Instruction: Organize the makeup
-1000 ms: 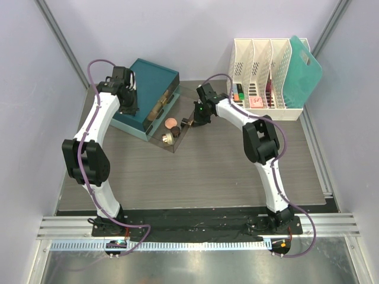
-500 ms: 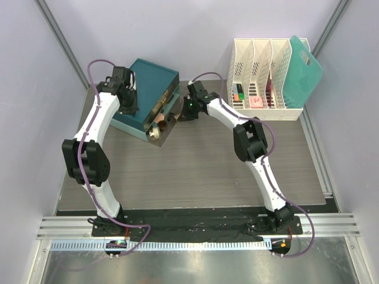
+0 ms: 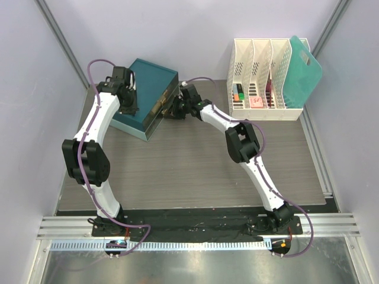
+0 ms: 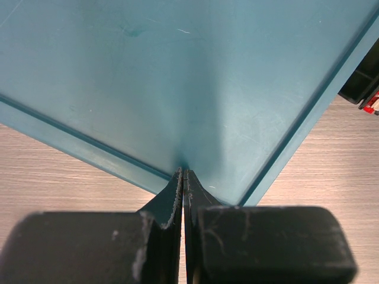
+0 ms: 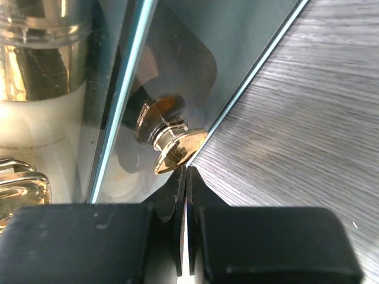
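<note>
The teal drawer box [image 3: 148, 83] stands at the back left with its clear-fronted drawer [image 3: 160, 109] pushed almost fully in. My right gripper [image 3: 172, 110] is shut, its tips [image 5: 186, 173] right against the drawer's gold knob [image 5: 177, 148]. Through the clear front in the right wrist view I see makeup inside: a pale bottle with a gold collar [image 5: 41, 65]. My left gripper [image 3: 129, 108] is shut and empty, its tips [image 4: 183, 173] resting on the box's top [image 4: 177, 77] near its edge.
A white slotted rack [image 3: 266, 77] stands at the back right with small items in it, one orange-green [image 3: 239, 94] and one pink [image 3: 256, 102]. A teal board [image 3: 305, 71] leans in its right slot. Walls close in on both sides.
My right gripper has moved left and pushed the drawer into the box. The peach compact and brown jars that lay in the open drawer are now inside. The left arm has not moved.
</note>
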Motion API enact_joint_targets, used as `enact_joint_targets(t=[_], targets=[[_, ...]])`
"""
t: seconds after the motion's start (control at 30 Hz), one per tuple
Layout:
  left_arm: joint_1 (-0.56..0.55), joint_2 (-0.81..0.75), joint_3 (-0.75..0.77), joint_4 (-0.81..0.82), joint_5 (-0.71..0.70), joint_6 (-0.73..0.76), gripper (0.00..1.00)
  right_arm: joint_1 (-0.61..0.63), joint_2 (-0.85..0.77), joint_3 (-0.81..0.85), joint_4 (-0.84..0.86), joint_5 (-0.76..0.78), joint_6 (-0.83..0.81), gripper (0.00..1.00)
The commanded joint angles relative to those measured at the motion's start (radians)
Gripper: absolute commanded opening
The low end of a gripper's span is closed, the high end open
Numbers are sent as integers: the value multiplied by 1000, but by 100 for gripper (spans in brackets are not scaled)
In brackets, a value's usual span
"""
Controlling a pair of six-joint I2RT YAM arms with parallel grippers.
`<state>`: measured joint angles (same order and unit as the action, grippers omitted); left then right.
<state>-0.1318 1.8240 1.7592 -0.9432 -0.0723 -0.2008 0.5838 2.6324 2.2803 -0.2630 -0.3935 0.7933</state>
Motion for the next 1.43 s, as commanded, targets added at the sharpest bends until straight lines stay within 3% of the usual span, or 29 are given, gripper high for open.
enact_joint_targets(t=[0.0,0.17,0.3,0.4,0.43,0.57,0.63,0.73,0.77,1.0,1.13,1.23,1.4], targets=[[-3,35,-32,-144,-11,8,0,27,-6,53,168,-67,80,8],[-3,17,-7,-146,-35,-8,4,14,-115,-73,168,-39,20,13],[-3,-41,25,-111,-47,-25,14,-2,-267,-198,137,19,-87,26],[-3,-92,62,-95,-49,-34,40,-7,-388,-246,52,80,-223,45],[-3,-103,69,-82,-46,-34,53,-9,-417,-266,18,120,-256,47],[-3,-158,100,-51,-31,-25,63,-7,-595,-318,-68,243,-399,70],[-3,-187,98,-40,-30,-20,87,-7,-658,-367,-102,316,-461,77],[-3,-218,88,-32,-26,-11,100,-16,-787,-468,-127,384,-511,96],[-5,-224,77,-31,-20,-8,100,-21,-825,-497,-130,447,-519,100],[-8,-319,-30,24,19,-35,100,-79,-1210,-838,-142,712,-551,100],[-12,-345,-81,57,17,-40,100,-157,-1397,-1024,-145,863,-490,100],[-12,-348,-93,61,34,-25,100,-219,-1507,-1162,-143,938,-467,100],[-15,-345,-119,83,134,-18,100,-271,-1560,-1332,-153,1053,-415,100]])
